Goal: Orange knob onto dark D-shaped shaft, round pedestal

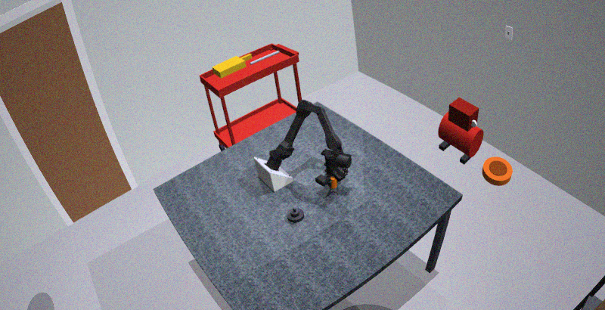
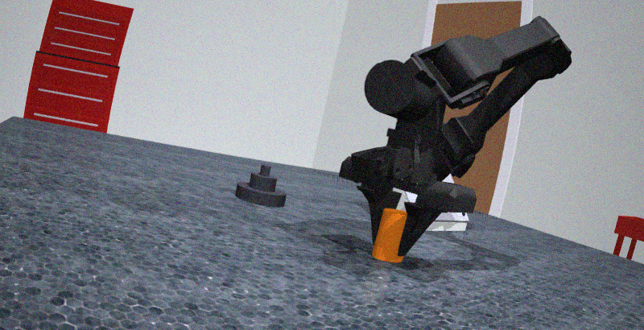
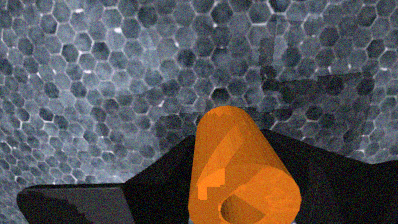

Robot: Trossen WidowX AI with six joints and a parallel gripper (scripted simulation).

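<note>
The gripper (image 1: 331, 188) (image 2: 388, 248) (image 3: 227, 138) is holding the orange knob (image 1: 333, 182) (image 2: 390, 236) (image 3: 225, 150) between both fingers; lifting straight, without twisting, should be keeping its hole's angle known.

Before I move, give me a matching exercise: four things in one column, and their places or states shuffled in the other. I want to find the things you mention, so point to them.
Things
1. Orange knob (image 1: 333, 183) (image 2: 390, 236) (image 3: 220, 150)
2. Dark shaft (image 1: 294, 210) (image 2: 266, 171)
3. Yellow block-shaped item (image 1: 230, 67)
4. Orange ring (image 1: 487, 175)

Places or states
A. On the top shelf of the red cart (image 1: 259, 80)
B. Between the fingers of the tool (image 1: 331, 190) (image 2: 387, 248) (image 3: 227, 150)
C. On the floor (image 1: 486, 232) beside the red compressor (image 1: 460, 135)
D. Standing up from the round pedestal (image 1: 296, 217) (image 2: 260, 195), with no knob on it

Right pairs: 1-B, 2-D, 3-A, 4-C
</note>
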